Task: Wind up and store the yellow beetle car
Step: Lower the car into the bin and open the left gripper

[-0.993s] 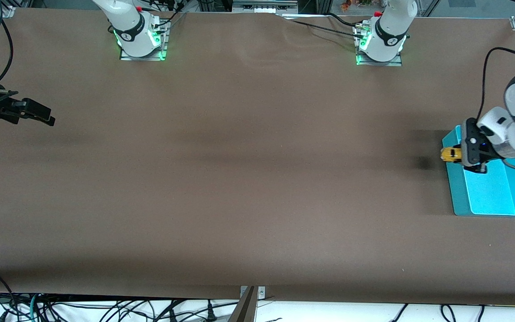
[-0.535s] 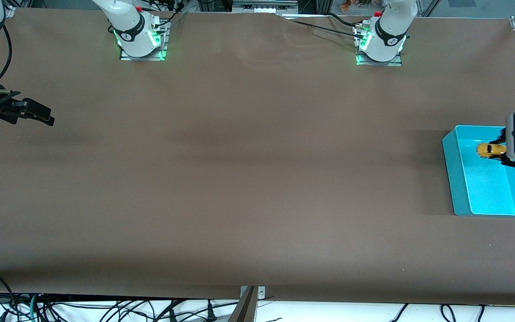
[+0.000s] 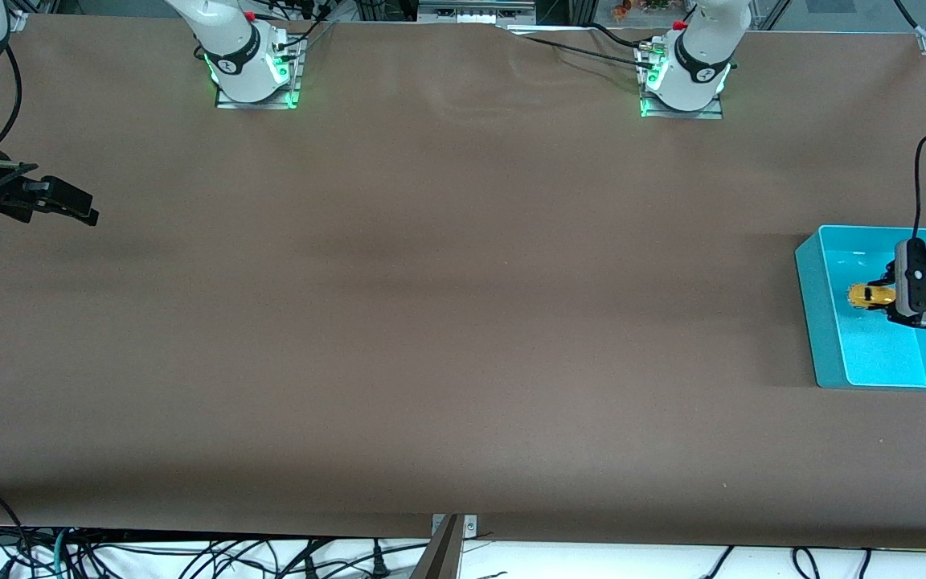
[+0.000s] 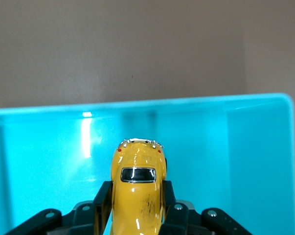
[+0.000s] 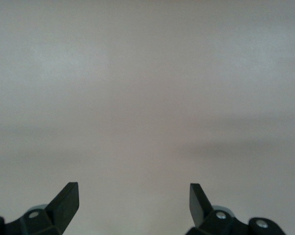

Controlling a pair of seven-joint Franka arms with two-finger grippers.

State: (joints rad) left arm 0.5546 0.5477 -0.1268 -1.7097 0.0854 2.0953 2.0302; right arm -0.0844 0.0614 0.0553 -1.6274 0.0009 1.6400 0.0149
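The yellow beetle car (image 3: 870,295) (image 4: 138,191) is clamped by its sides between the fingers of my left gripper (image 3: 881,297) (image 4: 137,196), which is shut on it. Car and gripper hang over the floor of the cyan bin (image 3: 821,322) (image 4: 39,147) at the left arm's end of the table; I cannot tell whether the wheels touch the bin floor. My right gripper (image 3: 81,211) (image 5: 133,196) waits open over bare table at the right arm's end, nothing between its fingers.
Brown table covering (image 3: 431,281) stretches between the two arms. The arm bases (image 3: 250,64) (image 3: 684,76) stand along the table edge farthest from the front camera. Cables hang off the table edge nearest that camera.
My left gripper has carried the car from over the bin's rim to above the inside of the bin and lowered it. The right arm has stayed still.
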